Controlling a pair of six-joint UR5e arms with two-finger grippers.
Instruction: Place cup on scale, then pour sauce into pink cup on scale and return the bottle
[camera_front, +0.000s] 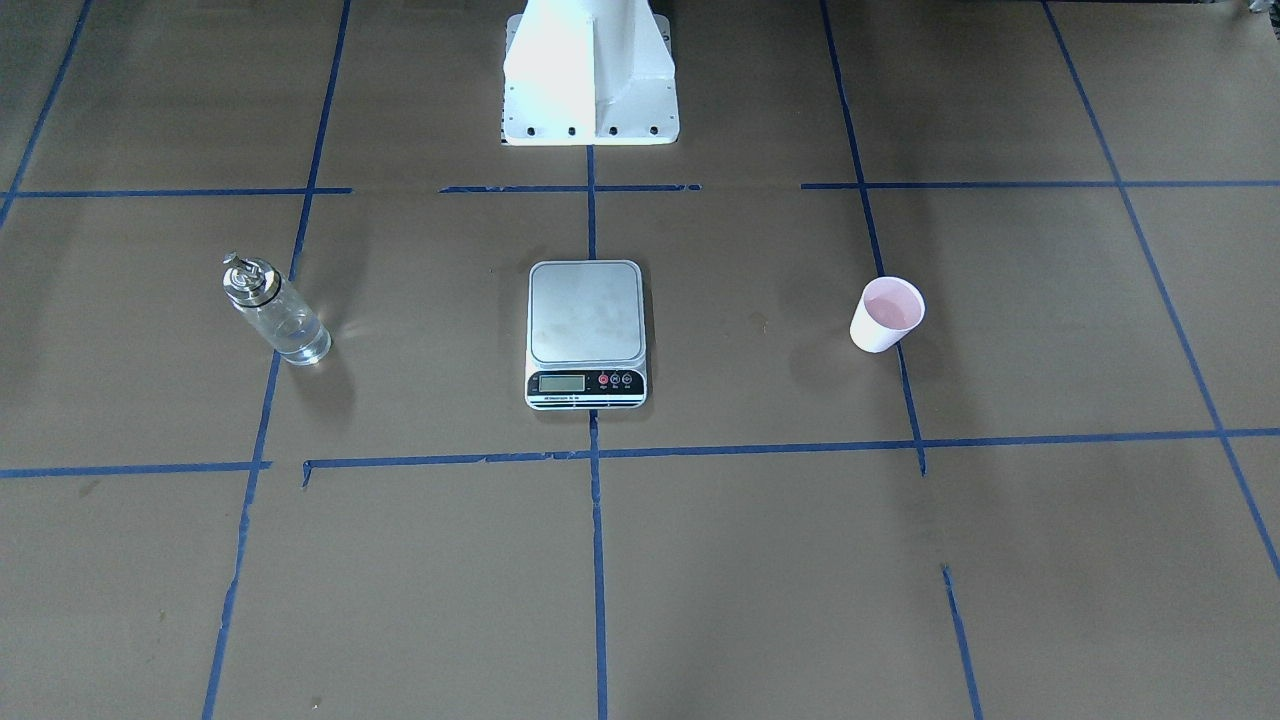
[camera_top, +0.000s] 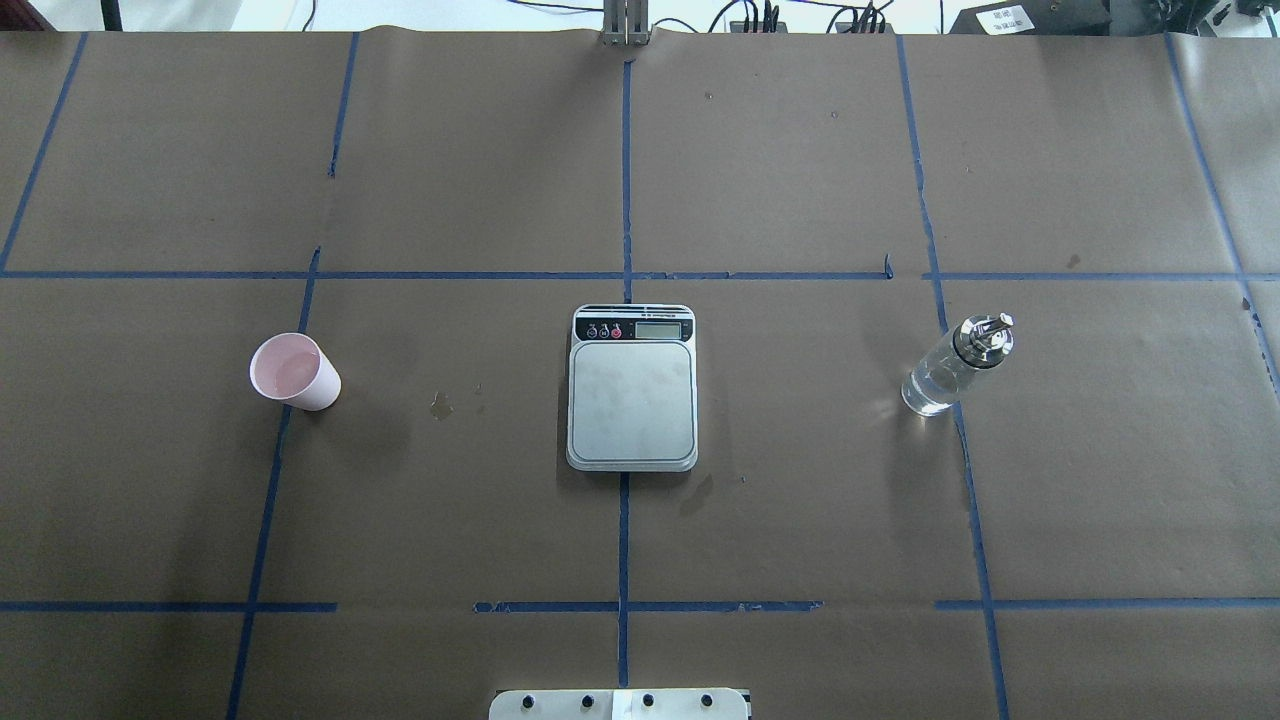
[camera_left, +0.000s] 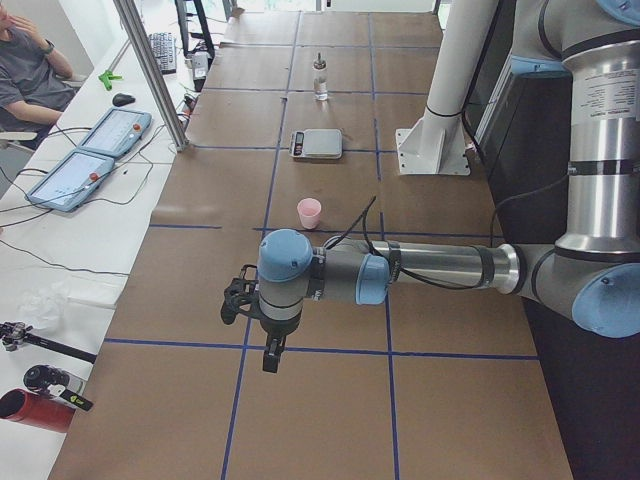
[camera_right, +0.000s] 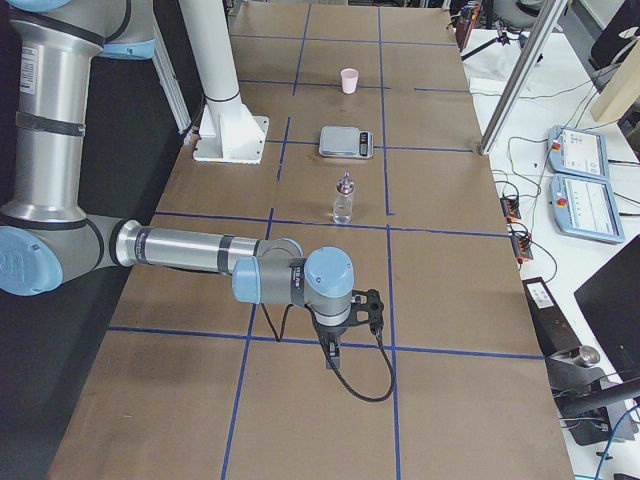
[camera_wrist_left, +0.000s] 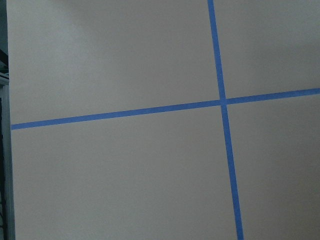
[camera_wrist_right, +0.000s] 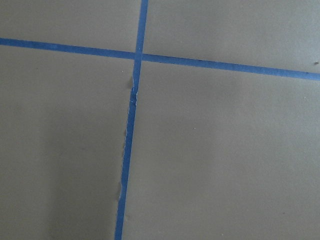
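Note:
The pink cup (camera_front: 887, 314) stands upright on the brown paper, on my left side (camera_top: 294, 372). The scale (camera_front: 586, 330) lies at the table's middle (camera_top: 632, 390) with a bare platform. The glass bottle (camera_front: 275, 310) with its silver cap stands on my right side (camera_top: 955, 366), with clear sauce in it. My left gripper (camera_left: 269, 352) hovers over the table's left end, well away from the cup (camera_left: 309, 212). My right gripper (camera_right: 333, 355) hovers over the right end, short of the bottle (camera_right: 344, 198). I cannot tell whether either is open or shut.
Blue tape lines (camera_top: 624, 180) grid the paper. The white robot pedestal (camera_front: 590, 80) stands behind the scale. An aluminium post (camera_left: 150, 70), teach pendants (camera_left: 100, 150) and a seated person (camera_left: 25, 75) are along the far table edge. Both wrist views show paper and tape, the left one also the table's edge and a metal rail.

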